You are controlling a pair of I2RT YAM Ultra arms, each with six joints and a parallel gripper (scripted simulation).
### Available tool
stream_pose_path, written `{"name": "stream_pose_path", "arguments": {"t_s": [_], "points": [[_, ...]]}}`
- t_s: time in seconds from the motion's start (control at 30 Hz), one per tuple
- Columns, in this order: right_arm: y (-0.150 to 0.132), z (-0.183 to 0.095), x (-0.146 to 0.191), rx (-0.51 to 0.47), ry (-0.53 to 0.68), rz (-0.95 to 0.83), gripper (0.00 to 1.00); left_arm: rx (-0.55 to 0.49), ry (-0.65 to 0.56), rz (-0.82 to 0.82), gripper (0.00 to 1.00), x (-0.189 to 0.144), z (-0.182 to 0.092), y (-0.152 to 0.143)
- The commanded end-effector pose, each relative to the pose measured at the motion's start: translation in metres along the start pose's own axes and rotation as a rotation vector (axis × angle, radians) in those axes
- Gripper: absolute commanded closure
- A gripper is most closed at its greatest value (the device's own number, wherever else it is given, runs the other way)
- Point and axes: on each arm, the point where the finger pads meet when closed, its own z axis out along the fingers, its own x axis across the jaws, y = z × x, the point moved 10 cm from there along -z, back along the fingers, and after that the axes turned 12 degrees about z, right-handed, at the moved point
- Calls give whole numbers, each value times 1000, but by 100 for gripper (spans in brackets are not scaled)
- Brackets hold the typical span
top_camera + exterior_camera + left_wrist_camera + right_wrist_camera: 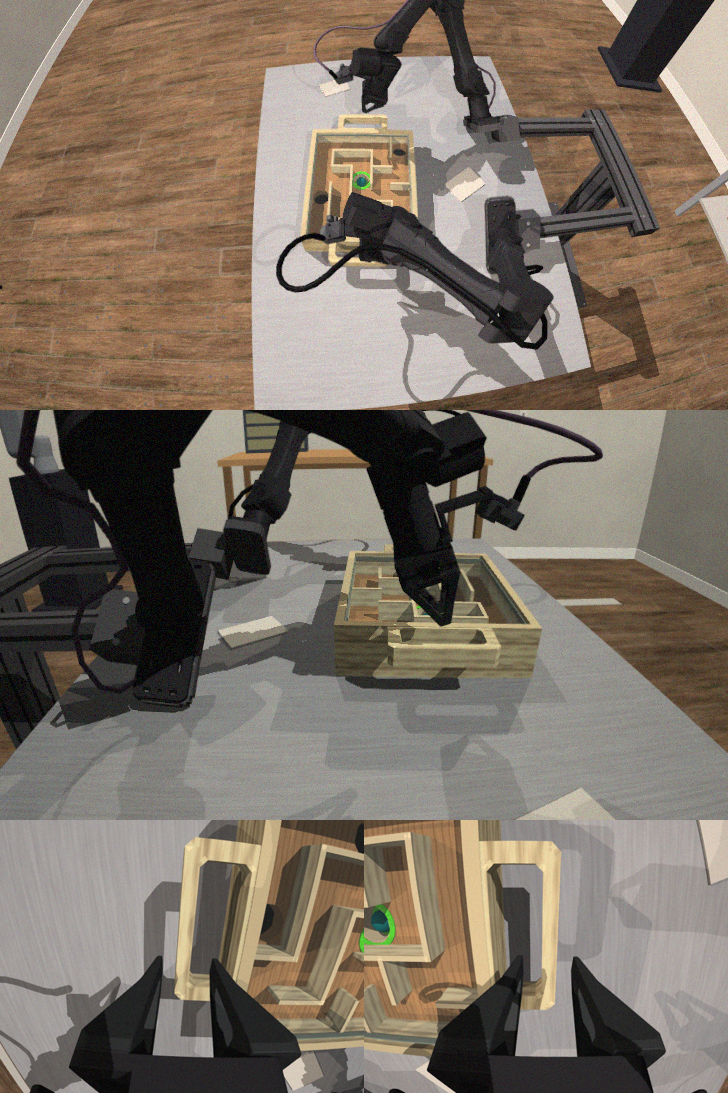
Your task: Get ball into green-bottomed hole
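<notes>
The wooden maze board (307, 203) (514, 654) (266, 864) (469, 864) lies flat on the table. The dark teal ball (361, 181) (379, 921) sits inside the green ring (354, 186) (392, 928) near the board's middle; its exact depth is unclear. My left gripper (186, 963) is part open and empty, over the near handle (186, 937); the outer bar shows between its fingertips. The arm hides it in the top view. My right gripper (547, 962) (374, 107) is part open and empty, over the opposite handle (551, 937) (443, 655); the outer bar shows between its fingertips.
Two dark holes (398, 152) (320, 197) lie inside the board, among low inner walls. One pale card (465, 183) (253, 631) lies beside the board, another (333, 87) beyond the right arm's handle. The arms' frame (611, 168) stands at the table's right edge.
</notes>
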Motion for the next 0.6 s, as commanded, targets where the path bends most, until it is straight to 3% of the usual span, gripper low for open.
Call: {"name": "stream_pose_path", "arguments": {"t_s": [0.0,0.57], "points": [[10,-23,0,-29,5,25,64,-13,6,9,64,-1,-8,0],[3,-18,4,-14,-6,-4,64,-13,6,9,64,-1,-8,0]]}}
